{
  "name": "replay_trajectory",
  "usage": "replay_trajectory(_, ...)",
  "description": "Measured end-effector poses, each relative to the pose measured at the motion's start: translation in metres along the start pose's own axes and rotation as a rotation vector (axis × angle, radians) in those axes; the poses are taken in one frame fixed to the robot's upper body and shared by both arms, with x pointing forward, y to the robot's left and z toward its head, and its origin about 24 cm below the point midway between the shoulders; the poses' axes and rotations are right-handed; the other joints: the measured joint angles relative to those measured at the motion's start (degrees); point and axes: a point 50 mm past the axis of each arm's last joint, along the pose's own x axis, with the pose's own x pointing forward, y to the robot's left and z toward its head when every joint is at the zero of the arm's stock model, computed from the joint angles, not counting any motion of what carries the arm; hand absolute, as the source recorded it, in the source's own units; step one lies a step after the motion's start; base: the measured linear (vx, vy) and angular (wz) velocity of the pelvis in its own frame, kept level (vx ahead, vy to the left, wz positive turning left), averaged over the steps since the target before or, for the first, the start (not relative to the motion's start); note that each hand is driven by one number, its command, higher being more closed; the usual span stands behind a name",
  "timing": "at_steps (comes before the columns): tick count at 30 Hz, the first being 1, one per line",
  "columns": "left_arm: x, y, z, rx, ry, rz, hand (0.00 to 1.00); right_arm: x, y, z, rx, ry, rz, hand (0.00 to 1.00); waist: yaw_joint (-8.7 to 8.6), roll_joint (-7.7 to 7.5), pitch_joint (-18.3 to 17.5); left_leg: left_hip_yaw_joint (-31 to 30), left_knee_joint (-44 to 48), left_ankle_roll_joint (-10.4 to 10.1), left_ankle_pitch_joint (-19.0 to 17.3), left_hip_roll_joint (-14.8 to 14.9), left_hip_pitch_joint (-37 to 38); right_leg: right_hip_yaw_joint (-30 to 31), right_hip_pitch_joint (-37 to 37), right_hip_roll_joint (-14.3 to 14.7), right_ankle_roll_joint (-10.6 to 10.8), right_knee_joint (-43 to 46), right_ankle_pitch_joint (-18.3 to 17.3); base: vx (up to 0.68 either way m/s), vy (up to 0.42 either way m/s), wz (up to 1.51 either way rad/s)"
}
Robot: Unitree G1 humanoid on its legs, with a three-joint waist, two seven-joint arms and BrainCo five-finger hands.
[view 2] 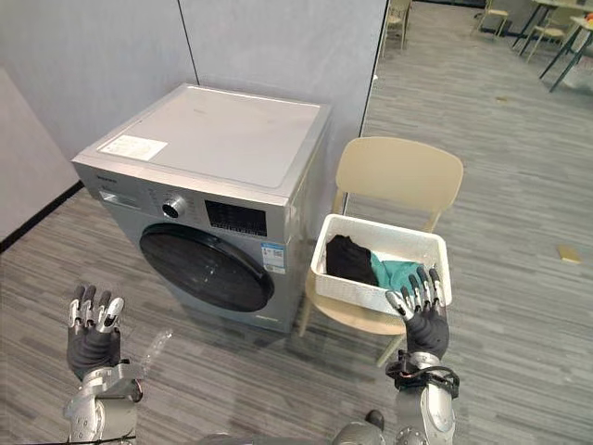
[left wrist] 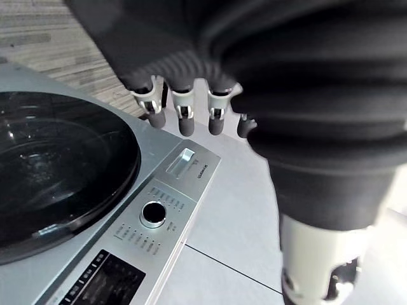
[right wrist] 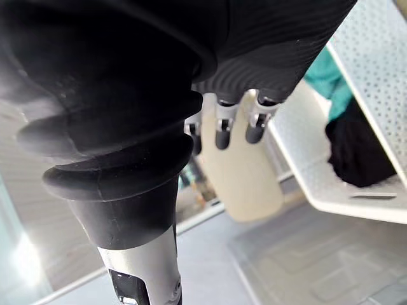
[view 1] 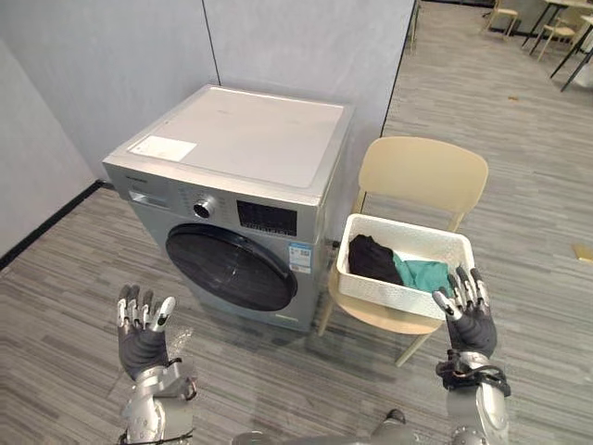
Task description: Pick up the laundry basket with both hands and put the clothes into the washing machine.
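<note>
Inside the basket (view 1: 384,295), clothes (view 1: 374,260) lie partly hidden.

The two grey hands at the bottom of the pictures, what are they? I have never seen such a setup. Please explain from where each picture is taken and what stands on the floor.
They belong to a humanoid robot. The two wide pictures come from a stereo camera on its head, looking down. The two close ones come from cameras on its wrists. The left hand and the right hand are raised and open, holding nothing. On the floor stands a grey washing machine with its round door shut. Beside it, a beige chair carries a white laundry basket with a black garment and a teal garment inside. The left wrist view looks past that hand's fingers at the machine's knob and door. The right wrist view looks at the basket.
</note>
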Motion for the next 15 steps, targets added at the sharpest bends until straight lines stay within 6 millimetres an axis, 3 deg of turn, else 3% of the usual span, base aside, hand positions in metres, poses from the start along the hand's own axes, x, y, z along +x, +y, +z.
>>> replay_trajectory(2,0.003,-0.007,-0.005,-0.004,0.015,-0.027,0.00,-0.003,0.000,-0.002,-0.004,0.018,0.001,0.00,-1.22,-0.05,0.52,-4.81,-0.27,0.06,-0.02,0.39,-1.48,5.02,-0.09,3.26,1.44,3.06,-4.89,-0.03,-0.149,0.91)
replay_trajectory(4,0.002,-0.011,-0.009,-0.009,0.032,-0.049,0.00,-0.004,0.000,-0.003,-0.013,0.031,0.028,0.00,-0.50,-0.26,0.25,-7.82,-2.46,0.01,0.04,1.09,-1.45,6.26,-0.86,5.59,2.82,4.84,-6.98,0.04,-0.210,0.46)
replay_trajectory(6,0.002,-0.016,-0.013,-0.013,0.051,-0.074,0.00,-0.003,0.007,-0.005,-0.014,0.042,0.082,0.00,0.13,-0.01,-0.36,-9.54,-5.08,-0.38,1.45,2.59,-1.46,6.12,-2.07,8.07,2.07,5.69,-8.29,0.13,-0.209,0.03)
replay_trajectory(7,0.003,-0.023,-0.017,-0.021,0.069,-0.103,0.00,-0.003,0.011,-0.006,-0.022,0.053,0.123,0.00,0.55,-0.04,-0.89,-10.21,-6.68,-1.93,3.69,3.64,-1.47,5.95,-2.63,9.46,1.63,5.98,-9.17,0.13,-0.150,-0.03)
replay_trajectory(9,0.004,-0.036,-0.023,-0.031,0.095,-0.157,0.00,-0.003,0.018,-0.007,-0.034,0.068,0.183,0.00,0.44,0.31,-1.15,-10.48,-7.89,-2.14,7.45,3.71,-1.92,5.27,-2.61,9.54,0.86,5.92,-9.58,0.16,-0.157,0.13)
replay_trajectory(12,0.008,-0.055,-0.022,-0.058,0.083,-0.236,0.00,-0.005,0.024,-0.008,-0.055,0.086,0.248,0.00,0.17,1.24,-1.85,-11.63,-8.06,-2.54,10.01,3.71,-2.33,4.20,-0.77,9.14,0.83,6.32,-9.40,0.19,-0.088,0.45)
replay_trajectory(15,0.007,-0.053,-0.021,-0.065,0.079,-0.236,0.00,-0.007,0.036,-0.010,-0.066,0.098,0.317,0.00,0.58,1.56,-2.58,-11.69,-6.29,-2.42,10.62,3.71,-2.17,4.20,1.20,9.03,0.87,6.26,-9.59,0.18,0.007,0.33)
